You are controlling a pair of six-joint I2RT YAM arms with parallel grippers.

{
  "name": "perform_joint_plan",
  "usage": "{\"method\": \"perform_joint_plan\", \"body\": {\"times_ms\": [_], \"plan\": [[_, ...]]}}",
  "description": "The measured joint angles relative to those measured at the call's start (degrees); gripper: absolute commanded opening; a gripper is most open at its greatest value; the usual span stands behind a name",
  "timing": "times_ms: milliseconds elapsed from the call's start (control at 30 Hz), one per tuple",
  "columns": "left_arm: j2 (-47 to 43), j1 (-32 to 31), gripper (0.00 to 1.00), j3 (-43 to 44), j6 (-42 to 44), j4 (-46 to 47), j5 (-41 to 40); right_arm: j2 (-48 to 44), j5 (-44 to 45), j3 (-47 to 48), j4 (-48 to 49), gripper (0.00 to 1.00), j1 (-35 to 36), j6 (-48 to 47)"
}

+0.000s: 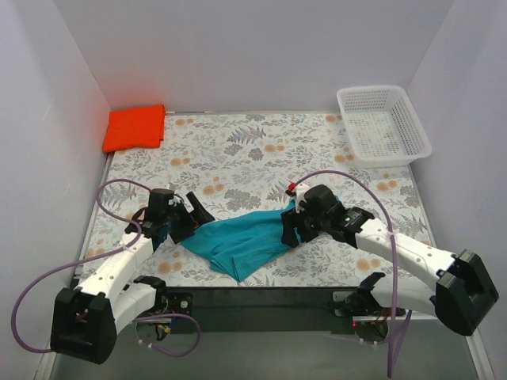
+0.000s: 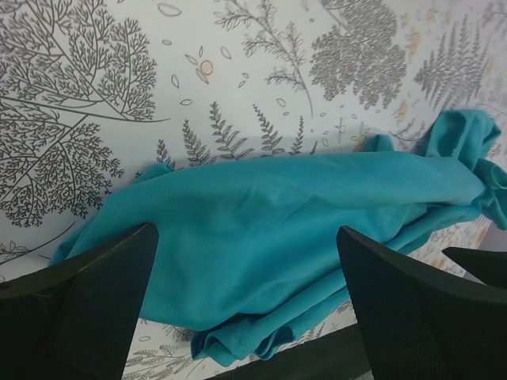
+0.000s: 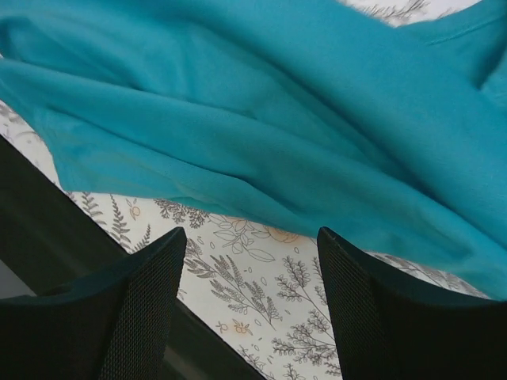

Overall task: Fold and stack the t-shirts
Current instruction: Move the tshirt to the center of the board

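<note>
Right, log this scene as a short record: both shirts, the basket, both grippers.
teal blue cloth t-shirt: crumpled, unfolded, middle of near edge
bright orange-red cloth t-shirt: folded, far left corner
white plastic mesh basket: far right corner
left gripper: open, over the teal t-shirt
right gripper: open, at the teal t-shirt's edge
stack: not yet made

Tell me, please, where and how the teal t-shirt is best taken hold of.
Probably at its two outer ends: the teal t-shirt lies as a long bunched strip, so the left end effector could pinch its left edge from above, the right end effector its right edge. Both stand open.
</note>
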Motion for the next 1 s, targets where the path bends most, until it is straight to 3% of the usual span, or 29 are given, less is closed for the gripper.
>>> {"method": "perform_joint_plan", "body": {"times_ms": [167,433,533,700,800,867,1000], "plan": [[6.16,-1.03,0.88,1.22,-0.28,-1.84,0.20,11.04,1.49,0.00,2.19,0.65,3.48,0.70],[14.47,-1.70,0.79,3.48,-0.44,0.39,-0.39,24.92,4.15,7.54,5.29,0.61,0.04,-0.72],[23.78,-1.77,0.71,9.01,-0.46,2.49,-0.02,26.62,4.57,9.81,6.10,0.62,-1.38,-0.87],[44.15,-1.90,0.61,27.36,0.98,6.14,0.94,25.44,3.80,10.49,6.69,0.64,-1.64,-0.20],[53.99,-1.97,0.62,39.45,3.80,7.45,1.25,21.99,3.67,10.21,6.40,0.65,-1.64,0.57],[58.14,-2.01,0.71,45.40,6.12,7.93,0.70,18.47,4.04,9.81,6.34,0.66,-1.66,1.07],[56.96,-2.32,0.81,47.12,9.01,7.91,-2.03,10.21,5.70,9.20,4.70,0.67,-2.47,1.38]]}}
